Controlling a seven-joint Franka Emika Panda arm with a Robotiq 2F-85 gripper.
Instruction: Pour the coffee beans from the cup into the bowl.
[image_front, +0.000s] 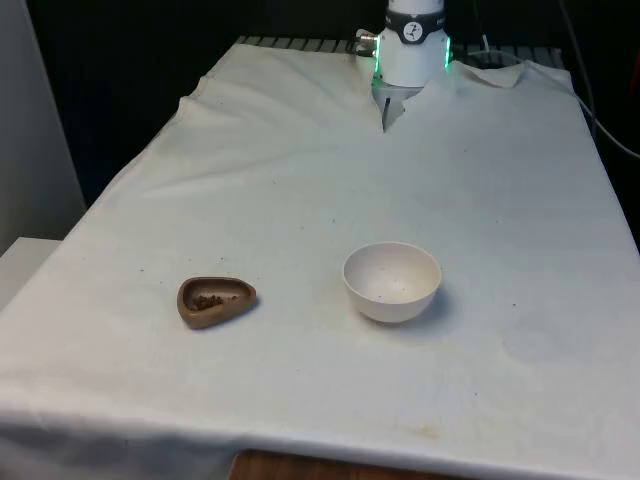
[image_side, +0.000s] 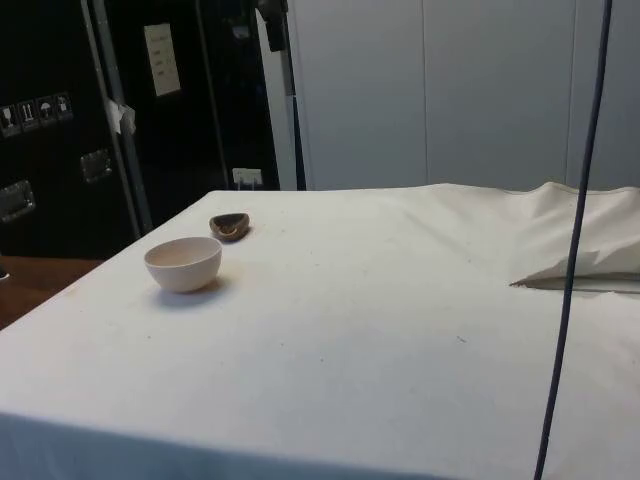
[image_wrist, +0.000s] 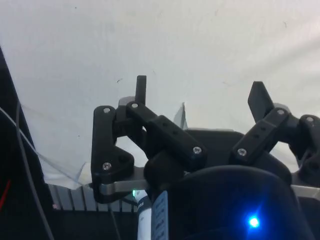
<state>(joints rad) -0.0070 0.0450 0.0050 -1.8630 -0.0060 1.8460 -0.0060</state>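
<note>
A small brown cup (image_front: 215, 301) with coffee beans inside sits on the white cloth near the table's front, toward the front view's left; the side view has the cup (image_side: 230, 226) lying beyond the bowl. A white bowl (image_front: 392, 281) stands upright a little to the cup's right in the front view, and the bowl (image_side: 184, 263) holds no beans that I can see. My gripper (image_wrist: 200, 95) hangs high over the cloth, open, with nothing between its black fingers (image_wrist: 141, 91). It is far from both cup and bowl.
The robot's white base (image_front: 411, 45) stands at the far end of the table. A dark cable (image_side: 575, 240) hangs down in the side view. The cloth (image_front: 480, 180) lies wrinkled near the base.
</note>
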